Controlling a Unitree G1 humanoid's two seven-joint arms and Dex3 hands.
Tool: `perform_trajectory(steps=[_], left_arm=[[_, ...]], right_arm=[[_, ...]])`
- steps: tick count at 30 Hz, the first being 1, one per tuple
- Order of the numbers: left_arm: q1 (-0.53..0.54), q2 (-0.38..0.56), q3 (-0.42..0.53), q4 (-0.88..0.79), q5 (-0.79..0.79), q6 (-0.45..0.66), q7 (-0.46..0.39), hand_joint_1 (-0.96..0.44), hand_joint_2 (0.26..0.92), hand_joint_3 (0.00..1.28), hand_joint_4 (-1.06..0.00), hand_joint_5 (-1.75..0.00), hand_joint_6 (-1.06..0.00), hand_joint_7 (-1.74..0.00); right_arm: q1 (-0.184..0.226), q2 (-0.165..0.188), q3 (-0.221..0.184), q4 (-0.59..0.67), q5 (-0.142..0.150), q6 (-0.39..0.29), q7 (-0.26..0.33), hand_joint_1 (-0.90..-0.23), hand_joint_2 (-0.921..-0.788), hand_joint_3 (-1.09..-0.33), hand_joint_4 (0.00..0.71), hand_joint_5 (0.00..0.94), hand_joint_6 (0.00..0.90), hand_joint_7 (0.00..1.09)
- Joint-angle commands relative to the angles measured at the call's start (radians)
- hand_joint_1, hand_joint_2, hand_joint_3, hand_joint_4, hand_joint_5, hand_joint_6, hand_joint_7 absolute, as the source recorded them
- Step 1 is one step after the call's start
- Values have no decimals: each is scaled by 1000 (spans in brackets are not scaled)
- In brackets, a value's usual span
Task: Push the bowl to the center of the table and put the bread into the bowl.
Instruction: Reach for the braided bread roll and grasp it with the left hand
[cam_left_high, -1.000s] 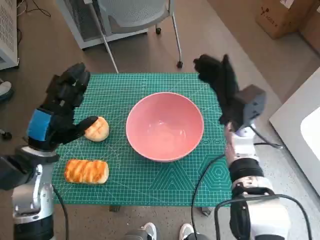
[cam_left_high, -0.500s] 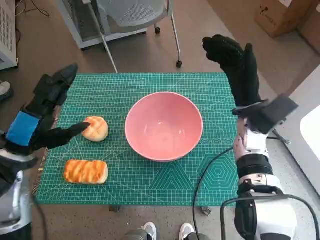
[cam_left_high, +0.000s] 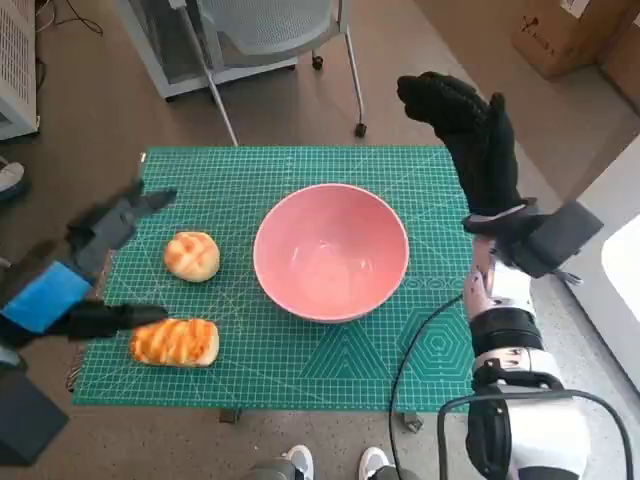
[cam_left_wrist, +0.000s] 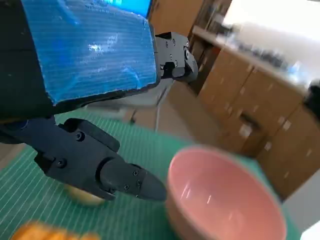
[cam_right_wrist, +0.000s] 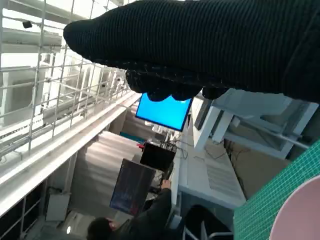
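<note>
Looking down from the head view, the pink bowl (cam_left_high: 331, 252) is seen at the tabletop (cam_left_high: 300, 360) centre; the round bread (cam_left_high: 192, 255) and long loaf (cam_left_high: 174, 341), lengthwise along the near edge, are just beside the left hand (cam_left_high: 75, 275), spread and empty. The right hand (cam_left_high: 468, 130), held raised off the far right corner, grips nothing. In the left wrist view, the bowl lies beyond the fingertips (cam_left_wrist: 145, 186). In the right wrist view, the glove and a bowl sliver are shown.
</note>
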Motion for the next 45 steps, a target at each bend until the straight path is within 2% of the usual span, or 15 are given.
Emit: perform_trajectory(steps=[1,7,13,25,31,37,40,44,45], left_arm=[[58,-2,-7,-20,41,-21,-6,-320,734,15,-114,-9,-61,-440],[124,-11,-50,-27,98,-7,-5,-288,731,5,-151,-7,-143,-332],[156,-5,-103,-6,155,22,-12,-246,733,1,-168,-1,-254,-126],[129,23,-213,53,275,115,-55,-255,720,0,-163,0,-280,-34],[96,23,-277,119,345,118,-42,-257,721,1,-158,0,-280,-20],[57,4,-347,214,430,92,17,-266,725,3,-166,-4,-284,-14],[37,-13,-384,274,480,68,79,-246,730,4,-192,-12,-299,-16],[11,-36,-414,346,512,47,144,-156,754,9,-274,-21,-348,-20],[5,-41,-418,361,516,44,155,-104,770,11,-330,-23,-377,-21]], right_arm=[[2,12,1,9,9,24,7,-642,-921,-636,203,6,376,34],[1,16,5,11,1,34,-2,-621,-921,-633,204,5,379,31],[0,16,11,10,-8,36,-10,-615,-921,-637,206,4,379,27],[-3,6,19,14,-11,45,-8,-609,-921,-639,210,5,369,17],[-4,6,20,7,-9,48,-7,-614,-921,-639,214,5,369,16],[-1,2,20,6,-7,46,0,-621,-921,-636,215,5,370,15],[0,-2,19,7,-6,45,5,-625,-921,-635,212,3,371,14],[1,-4,18,5,-3,44,9,-627,-921,-635,209,1,371,14],[1,-4,18,4,-2,44,9,-628,-921,-634,209,1,370,13]])
